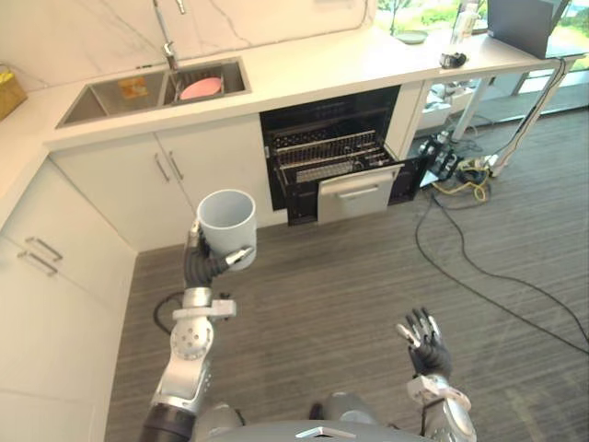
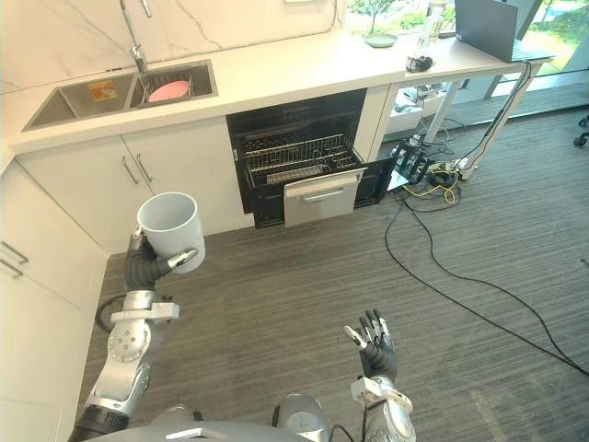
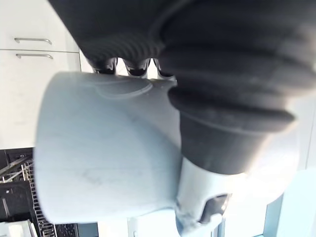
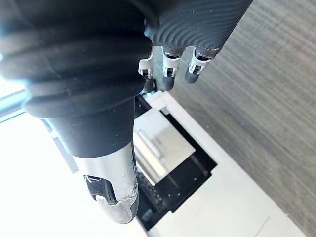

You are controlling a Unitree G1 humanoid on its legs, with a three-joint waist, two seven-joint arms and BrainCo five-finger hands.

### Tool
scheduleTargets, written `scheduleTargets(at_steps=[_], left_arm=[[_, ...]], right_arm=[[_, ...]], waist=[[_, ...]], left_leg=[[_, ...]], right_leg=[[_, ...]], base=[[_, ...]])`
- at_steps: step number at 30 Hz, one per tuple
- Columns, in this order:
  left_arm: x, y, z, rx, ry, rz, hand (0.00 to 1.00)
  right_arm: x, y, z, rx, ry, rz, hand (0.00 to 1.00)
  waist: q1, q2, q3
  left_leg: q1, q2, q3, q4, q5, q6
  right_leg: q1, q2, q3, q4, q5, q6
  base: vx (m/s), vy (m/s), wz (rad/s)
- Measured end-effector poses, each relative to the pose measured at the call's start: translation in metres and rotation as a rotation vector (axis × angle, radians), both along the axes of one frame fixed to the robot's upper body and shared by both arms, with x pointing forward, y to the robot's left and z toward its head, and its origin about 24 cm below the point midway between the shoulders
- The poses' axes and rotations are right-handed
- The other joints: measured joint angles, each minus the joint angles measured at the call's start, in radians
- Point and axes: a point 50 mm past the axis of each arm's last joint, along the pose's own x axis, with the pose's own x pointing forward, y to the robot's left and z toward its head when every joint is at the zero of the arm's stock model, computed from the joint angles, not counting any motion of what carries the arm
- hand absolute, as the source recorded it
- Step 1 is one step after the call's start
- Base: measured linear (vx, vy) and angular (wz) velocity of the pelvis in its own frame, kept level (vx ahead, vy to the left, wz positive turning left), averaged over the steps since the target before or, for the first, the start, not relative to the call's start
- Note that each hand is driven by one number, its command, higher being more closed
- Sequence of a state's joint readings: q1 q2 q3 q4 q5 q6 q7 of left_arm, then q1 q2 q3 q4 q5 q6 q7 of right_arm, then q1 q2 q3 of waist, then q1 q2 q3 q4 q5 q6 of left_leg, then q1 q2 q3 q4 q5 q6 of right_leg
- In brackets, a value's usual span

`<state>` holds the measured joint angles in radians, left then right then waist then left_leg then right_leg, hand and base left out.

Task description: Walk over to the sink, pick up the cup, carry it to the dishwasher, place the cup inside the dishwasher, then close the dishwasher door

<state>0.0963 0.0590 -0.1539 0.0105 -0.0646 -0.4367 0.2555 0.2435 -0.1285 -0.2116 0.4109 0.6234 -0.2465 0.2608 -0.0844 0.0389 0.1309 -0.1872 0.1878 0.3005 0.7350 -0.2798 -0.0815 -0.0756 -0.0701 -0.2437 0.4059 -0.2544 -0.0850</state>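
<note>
My left hand [image 1: 204, 262] is shut on a pale grey cup [image 1: 227, 226], held upright in the air in front of the white cabinets; in the left wrist view the cup [image 3: 103, 153] lies against the palm with the thumb across it. The dishwasher [image 1: 336, 152] stands open under the counter, its door [image 1: 358, 193] dropped forward and a wire rack [image 1: 327, 152] showing inside. It is ahead and to the right of the cup. The sink [image 1: 156, 89] is set in the counter behind, with a pink dish [image 1: 201, 88] in one basin. My right hand [image 1: 422, 343] hangs open, low on the right.
White cabinets [image 1: 55, 267] run along the left and turn a corner. Black cables [image 1: 479, 267] trail over the grey floor [image 1: 350, 304] to the right of the dishwasher, near a power strip [image 1: 442, 161]. A desk [image 1: 497, 51] with a laptop stands at the far right.
</note>
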Motion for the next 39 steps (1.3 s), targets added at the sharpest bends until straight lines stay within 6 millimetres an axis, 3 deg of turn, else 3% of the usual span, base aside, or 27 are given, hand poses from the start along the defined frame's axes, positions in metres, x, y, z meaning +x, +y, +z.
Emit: scheduleTargets(at_steps=[2,3,5,7,9,10,12,13,14,15,16,17,19,20,21,23,25,26,28,29,30,31,33,36,37,38,39], left_arm=[[-0.002,0.002,-0.001,-0.003,0.007,0.011,1.00],[-0.004,0.006,-0.003,-0.003,0.015,0.027,1.00],[-0.007,0.015,-0.006,-0.010,0.027,0.065,1.00],[-0.008,0.022,-0.006,-0.007,0.022,0.087,1.00],[-0.008,0.024,-0.003,-0.008,-0.005,0.084,1.00],[-0.007,0.029,0.000,0.004,-0.023,0.095,1.00],[-0.005,0.034,0.002,-0.005,-0.035,0.104,1.00],[-0.003,0.035,0.005,-0.011,-0.049,0.100,1.00],[0.001,0.032,0.010,-0.012,-0.070,0.088,1.00],[0.005,0.028,0.015,-0.012,-0.088,0.067,1.00],[0.007,0.026,0.018,-0.008,-0.102,0.057,1.00],[0.011,0.019,0.027,-0.007,-0.140,0.026,1.00],[0.011,0.015,0.029,0.013,-0.149,0.011,1.00],[0.011,0.016,0.028,0.021,-0.144,0.010,1.00],[0.011,0.015,0.028,0.029,-0.138,0.012,1.00],[0.011,0.012,0.027,0.027,-0.134,0.014,1.00],[0.010,0.012,0.027,0.036,-0.134,0.019,1.00],[0.010,0.012,0.027,0.037,-0.134,0.017,1.00],[0.010,0.012,0.026,0.042,-0.132,0.012,1.00],[0.010,0.012,0.026,0.047,-0.133,0.006,1.00],[0.009,0.012,0.025,0.054,-0.131,-0.004,1.00],[0.007,0.009,0.021,0.037,-0.112,-0.006,1.00],[0.007,0.006,0.023,0.032,-0.122,-0.017,1.00],[0.010,-0.003,0.028,0.026,-0.146,-0.048,1.00],[0.009,-0.007,0.027,0.018,-0.143,-0.057,1.00],[0.008,-0.011,0.026,0.021,-0.141,-0.064,1.00],[0.007,-0.013,0.026,0.023,-0.142,-0.060,1.00]], right_arm=[[0.010,-0.001,0.005,-0.004,-0.033,-0.003,0.00],[0.017,0.000,0.009,0.039,-0.070,-0.027,0.00],[0.027,0.002,0.013,0.083,-0.109,-0.057,0.00],[0.031,-0.003,0.016,0.083,-0.140,-0.095,0.00],[0.030,-0.011,0.019,0.068,-0.158,-0.133,0.00],[0.033,-0.011,0.020,0.072,-0.163,-0.143,0.00],[0.031,-0.008,0.018,0.074,-0.154,-0.136,0.00],[0.027,-0.010,0.016,0.077,-0.148,-0.157,0.00],[0.026,-0.014,0.017,0.077,-0.153,-0.182,0.00],[0.025,-0.017,0.018,0.073,-0.159,-0.199,0.00],[0.023,-0.019,0.019,0.072,-0.163,-0.214,0.00],[0.023,-0.022,0.025,0.063,-0.188,-0.239,0.00],[0.026,-0.017,0.029,0.042,-0.194,-0.220,0.00],[0.027,-0.014,0.028,0.046,-0.191,-0.214,0.00],[0.031,-0.009,0.029,0.058,-0.199,-0.205,0.00],[0.030,-0.007,0.030,0.048,-0.200,-0.196,0.00],[0.024,-0.008,0.039,0.014,-0.230,-0.185,0.00],[0.023,-0.008,0.041,0.010,-0.239,-0.184,0.00],[0.021,-0.010,0.047,-0.007,-0.269,-0.185,0.00],[0.019,-0.011,0.049,-0.015,-0.280,-0.185,0.00],[0.014,-0.011,0.055,-0.037,-0.306,-0.166,0.00],[0.015,-0.013,0.061,-0.078,-0.327,-0.135,0.00],[0.022,-0.011,0.075,-0.101,-0.390,-0.115,0.00],[0.030,0.001,0.093,-0.127,-0.484,-0.067,0.00],[0.032,0.006,0.102,-0.133,-0.526,-0.047,0.00],[0.031,0.009,0.110,-0.140,-0.559,-0.033,0.00],[0.031,0.010,0.114,-0.144,-0.578,-0.026,0.00]], waist=[[0.014,0.001,0.000],[0.018,0.002,-0.001],[0.024,0.005,0.001],[0.026,0.006,0.014],[0.032,0.023,0.018],[0.032,0.007,0.028],[0.024,-0.040,0.031],[0.022,-0.069,0.027],[0.019,-0.084,0.020],[0.023,-0.086,0.019],[0.022,-0.089,0.018],[0.021,-0.094,0.018],[0.020,-0.090,0.019],[0.018,-0.089,0.020],[0.013,-0.082,0.024],[0.008,-0.065,0.031],[-0.009,-0.048,0.040],[-0.016,-0.047,0.040],[-0.034,-0.046,0.044],[-0.034,-0.047,0.044],[-0.036,-0.065,0.043],[-0.042,-0.039,0.045],[-0.039,-0.006,0.040],[-0.044,-0.007,0.038],[-0.049,-0.008,0.038],[-0.047,-0.001,0.039],[-0.046,0.003,0.038]], left_leg=[[-0.023,-0.046,-0.020,-0.292,0.039,-0.017],[-0.036,-0.054,-0.048,-0.473,0.107,-0.026],[-0.069,-0.021,-0.089,-0.590,0.158,-0.060],[-0.089,0.010,-0.126,-0.603,0.183,-0.062],[-0.068,0.020,-0.159,-0.614,0.209,-0.060],[-0.065,-0.007,-0.156,-0.542,0.289,-0.057],[-0.086,-0.073,-0.153,-0.420,0.273,-0.032],[-0.085,-0.129,-0.153,-0.379,0.247,0.010],[-0.078,-0.173,-0.141,-0.363,0.231,0.055],[-0.076,-0.195,-0.131,-0.349,0.219,0.088],[-0.071,-0.213,-0.126,-0.344,0.205,0.101],[-0.052,-0.247,-0.102,-0.337,0.171,0.127],[0.004,-0.255,-0.074,-0.349,0.133,0.157],[0.029,-0.255,-0.072,-0.358,0.123,0.160],[0.085,-0.250,-0.071,-0.391,0.106,0.170],[0.170,-0.230,-0.062,-0.458,0.096,0.166],[0.246,-0.198,-0.058,-0.515,0.086,0.143],[0.256,-0.189,-0.058,-0.520,0.079,0.132],[0.305,-0.166,-0.057,-0.538,0.051,0.094],[0.321,-0.166,-0.057,-0.544,0.041,0.083],[0.351,-0.184,-0.069,-0.543,0.009,0.059],[0.381,-0.167,-0.083,-0.537,-0.032,0.048],[0.389,-0.143,-0.110,-0.528,-0.035,0.053],[0.396,-0.123,-0.113,-0.460,-0.033,0.050],[0.356,-0.107,-0.110,-0.334,-0.032,0.047],[0.275,-0.071,-0.114,-0.128,0.003,-0.007],[0.228,-0.047,-0.120,-0.015,0.045,-0.034]], right_leg=[[0.025,-0.010,0.022,-0.037,0.012,0.029],[0.049,-0.009,0.036,-0.075,0.023,0.046],[0.093,0.005,0.058,-0.115,0.030,0.058],[0.154,0.003,0.078,-0.120,0.010,0.090],[0.193,-0.009,0.108,-0.100,-0.055,0.138],[0.210,-0.052,0.128,-0.068,-0.111,0.164],[0.244,-0.126,0.134,-0.070,-0.160,0.157],[0.274,-0.178,0.133,-0.088,-0.176,0.137],[0.256,-0.222,0.129,-0.012,-0.146,0.135],[0.203,-0.260,0.128,0.094,-0.104,0.161],[0.170,-0.286,0.129,0.169,-0.078,0.170],[0.066,-0.346,0.156,0.359,0.025,0.166],[-0.021,-0.387,0.174,0.527,0.126,0.149],[-0.049,-0.392,0.164,0.588,0.112,0.138],[-0.099,-0.379,0.127,0.679,0.068,0.105],[-0.158,-0.316,0.067,0.694,0.005,0.094],[-0.225,-0.206,-0.016,0.511,-0.039,0.104],[-0.243,-0.181,-0.034,0.439,-0.038,0.106],[-0.300,-0.111,-0.064,0.168,0.036,0.118],[-0.301,-0.102,-0.063,0.093,0.080,0.120],[-0.286,-0.099,-0.069,-0.016,0.223,0.094],[-0.270,-0.088,-0.075,0.017,0.249,0.026],[-0.281,-0.064,-0.076,0.067,0.185,0.013],[-0.282,-0.068,-0.093,0.157,0.071,0.006],[-0.264,-0.070,-0.099,0.172,0.038,0.010],[-0.233,-0.065,-0.100,0.175,0.012,0.014],[-0.216,-0.056,-0.100,0.172,0.001,0.014]], base=[[0.38,0.105,-0.32],[0.38,0.127,-0.25],[0.39,0.172,-0.42],[0.43,0.327,-0.41],[0.35,0.410,-0.46],[0.28,0.387,-0.48],[0.31,0.371,-0.24],[0.40,0.330,-0.13],[0.46,0.395,-0.15],[0.31,0.249,-0.09],[0.35,0.334,0.02],[0.30,0.241,0.00],[0.38,0.248,-0.31],[0.37,0.182,-0.46],[0.42,0.148,-0.37],[0.41,0.086,-0.27],[0.34,-0.018,-0.12],[0.35,-0.059,-0.10],[0.38,-0.092,-0.05],[0.43,-0.130,0.02],[0.42,-0.140,0.01],[0.42,-0.129,-0.07],[0.37,-0.118,-0.16],[0.35,-0.148,0.12],[0.29,-0.136,0.19],[0.29,-0.118,0.15],[0.28,-0.084,-0.02]])
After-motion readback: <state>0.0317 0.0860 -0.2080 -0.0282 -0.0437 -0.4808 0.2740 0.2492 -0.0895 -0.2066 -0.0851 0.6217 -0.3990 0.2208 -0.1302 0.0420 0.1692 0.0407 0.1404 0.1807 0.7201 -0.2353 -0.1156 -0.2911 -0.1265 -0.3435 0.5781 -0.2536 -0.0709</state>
